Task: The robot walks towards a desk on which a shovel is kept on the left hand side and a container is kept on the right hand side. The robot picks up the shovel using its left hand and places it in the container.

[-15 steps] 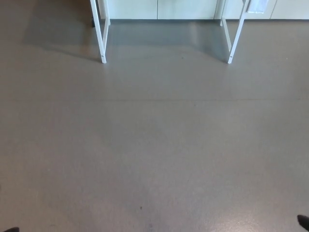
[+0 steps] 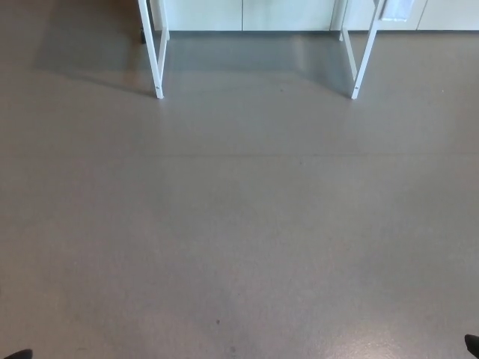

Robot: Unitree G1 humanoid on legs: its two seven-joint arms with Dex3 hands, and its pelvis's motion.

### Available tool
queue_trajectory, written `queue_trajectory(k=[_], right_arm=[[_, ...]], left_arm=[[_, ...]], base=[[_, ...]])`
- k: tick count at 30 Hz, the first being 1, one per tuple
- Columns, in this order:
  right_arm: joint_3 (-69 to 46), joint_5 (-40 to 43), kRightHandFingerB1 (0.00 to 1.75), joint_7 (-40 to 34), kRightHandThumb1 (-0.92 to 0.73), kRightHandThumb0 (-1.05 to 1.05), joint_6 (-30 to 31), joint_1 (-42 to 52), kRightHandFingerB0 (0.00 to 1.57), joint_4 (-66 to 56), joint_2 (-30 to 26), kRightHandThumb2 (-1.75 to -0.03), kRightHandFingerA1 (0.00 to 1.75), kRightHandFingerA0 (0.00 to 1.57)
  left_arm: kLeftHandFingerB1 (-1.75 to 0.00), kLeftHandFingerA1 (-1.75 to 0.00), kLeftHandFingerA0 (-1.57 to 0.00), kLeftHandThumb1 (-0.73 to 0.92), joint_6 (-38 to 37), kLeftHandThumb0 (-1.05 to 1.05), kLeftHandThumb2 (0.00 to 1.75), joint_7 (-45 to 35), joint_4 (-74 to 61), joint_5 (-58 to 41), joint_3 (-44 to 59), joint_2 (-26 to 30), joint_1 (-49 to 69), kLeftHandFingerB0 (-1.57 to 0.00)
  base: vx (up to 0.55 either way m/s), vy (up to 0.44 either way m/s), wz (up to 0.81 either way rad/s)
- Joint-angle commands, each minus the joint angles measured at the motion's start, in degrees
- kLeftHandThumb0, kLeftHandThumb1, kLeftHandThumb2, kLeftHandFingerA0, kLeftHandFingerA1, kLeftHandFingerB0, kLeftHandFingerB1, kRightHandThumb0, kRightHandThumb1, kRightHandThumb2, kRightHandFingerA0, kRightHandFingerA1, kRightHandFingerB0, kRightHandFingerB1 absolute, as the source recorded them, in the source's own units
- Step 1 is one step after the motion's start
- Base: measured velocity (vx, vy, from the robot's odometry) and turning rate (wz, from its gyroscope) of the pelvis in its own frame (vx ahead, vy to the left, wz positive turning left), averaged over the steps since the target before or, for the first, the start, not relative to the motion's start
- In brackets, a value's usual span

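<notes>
Barely anything of the robot is showing: a dark tip is peeking in at each bottom corner of the head view, too little to name, so I cannot tell how either hand is standing, open or closed. Outward from there, bare grey floor point(image 2: 239, 224) is stretching ahead, well apart from the two white desk legs point(image 2: 156, 52) standing at the top edge, with pale cabinet fronts point(image 2: 247, 13) behind them. Shovel and container are sitting out of sight, presumably up on the desk, so what the container is holding is hidden. Judging by this, standing still is what is going on.
</notes>
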Motion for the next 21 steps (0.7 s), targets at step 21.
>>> queue_trajectory(k=[21], right_arm=[[-0.61, 0.44, 0.42, 0.66, -0.62, -0.6, -3.62, 1.05, 0.13, 0.86, 0.26, -0.84, 0.51, 0.29]], left_arm=[[-0.33, -0.39, -0.27, 0.86, -3.41, -0.74, 0.66, -1.13, 1.26, -0.61, 0.49, 1.22, 0.13, -0.18]], base=[[0.0, 0.0, 0.0]])
